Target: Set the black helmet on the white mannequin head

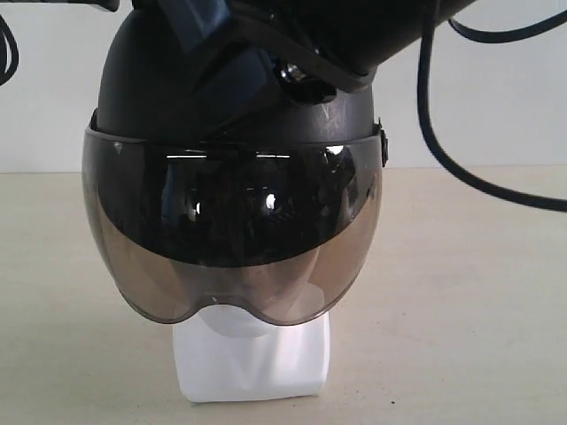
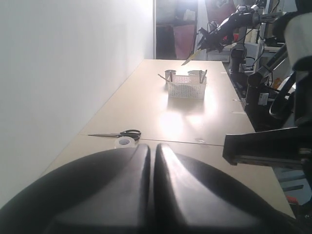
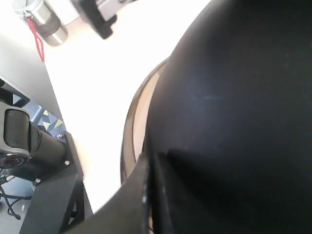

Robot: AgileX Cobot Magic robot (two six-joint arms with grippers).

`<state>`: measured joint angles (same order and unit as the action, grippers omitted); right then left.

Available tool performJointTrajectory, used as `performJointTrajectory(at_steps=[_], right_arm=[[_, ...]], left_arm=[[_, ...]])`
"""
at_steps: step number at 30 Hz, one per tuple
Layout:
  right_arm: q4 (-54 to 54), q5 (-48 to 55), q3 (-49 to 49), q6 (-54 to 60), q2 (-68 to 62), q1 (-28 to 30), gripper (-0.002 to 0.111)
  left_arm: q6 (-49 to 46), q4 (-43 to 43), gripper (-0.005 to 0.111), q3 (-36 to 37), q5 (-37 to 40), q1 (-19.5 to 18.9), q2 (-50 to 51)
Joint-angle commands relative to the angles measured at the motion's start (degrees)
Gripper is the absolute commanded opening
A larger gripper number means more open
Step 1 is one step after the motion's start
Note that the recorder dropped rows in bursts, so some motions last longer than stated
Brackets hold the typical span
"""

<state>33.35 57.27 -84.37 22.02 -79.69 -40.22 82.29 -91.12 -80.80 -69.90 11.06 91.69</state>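
Observation:
The black helmet sits over the white mannequin head. Its smoky visor hangs in front of the face, so only the chin and the squarish base show below it. My right gripper reaches in from the upper right and lies on the helmet's crown. In the right wrist view that right gripper is shut, its fingers side by side against the black helmet shell, with nothing between them. My left gripper is shut and empty, with its fingertips at the helmet's black shell.
In the left wrist view, scissors and a tape roll lie on the table, with a white basket farther off and another robot arm beyond it. A metal flask and a camera on a black stand are near the helmet. Cables hang at the right.

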Motion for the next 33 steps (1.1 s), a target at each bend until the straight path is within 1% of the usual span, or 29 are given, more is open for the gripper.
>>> performJointTrajectory(at_steps=[1, 7, 22, 28, 33], right_arm=[[-4.18, 0.78, 0.41, -1.65, -0.39, -0.44, 0.000], [-4.31, 0.20, 0.41, -2.17, -0.26, -0.44, 0.000], [-5.51, 2.58, 1.62, -3.11, -0.26, -0.44, 0.000], [-5.62, -0.17, 6.29, -3.11, -0.26, -0.44, 0.000], [-5.50, -2.84, 6.40, -2.98, 1.40, -0.44, 0.000]], left_arm=[[0.75, -0.95, 0.004, 0.71, -0.06, 0.34, 0.67], [1.66, -1.29, 0.004, 0.71, -0.06, 0.34, 0.67], [1.66, -1.29, 0.004, 0.71, -0.06, 0.34, 0.67], [1.66, -1.29, 0.004, 0.71, -0.06, 0.34, 0.67], [1.65, -1.40, 0.004, 0.71, -0.06, 0.34, 0.67]])
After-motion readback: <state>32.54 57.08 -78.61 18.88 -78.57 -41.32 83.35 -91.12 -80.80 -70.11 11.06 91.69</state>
